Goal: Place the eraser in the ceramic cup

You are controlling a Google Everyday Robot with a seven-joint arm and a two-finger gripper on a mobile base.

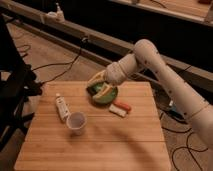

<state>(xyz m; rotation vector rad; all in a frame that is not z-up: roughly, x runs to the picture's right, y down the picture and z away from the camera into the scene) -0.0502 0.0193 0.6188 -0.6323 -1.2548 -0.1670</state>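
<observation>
One pincer (98, 86) hovering over green bowl (107, 95) near bench (125, 145) far edge, spread unclear; ceramic cup (76, 122) standing toward left edge.

A lab or workshop floor, by the look of it: a bare wooden table (100, 140) stands on concrete, black cables (60, 65) trail across the ground, a long dark bench rail (75, 32) runs behind, and the white robot arm's gripper (100, 86) hangs over the green bowl (107, 96).

White arm reaching down-left, end effector (98, 86) high above tabletop's far edge.
</observation>
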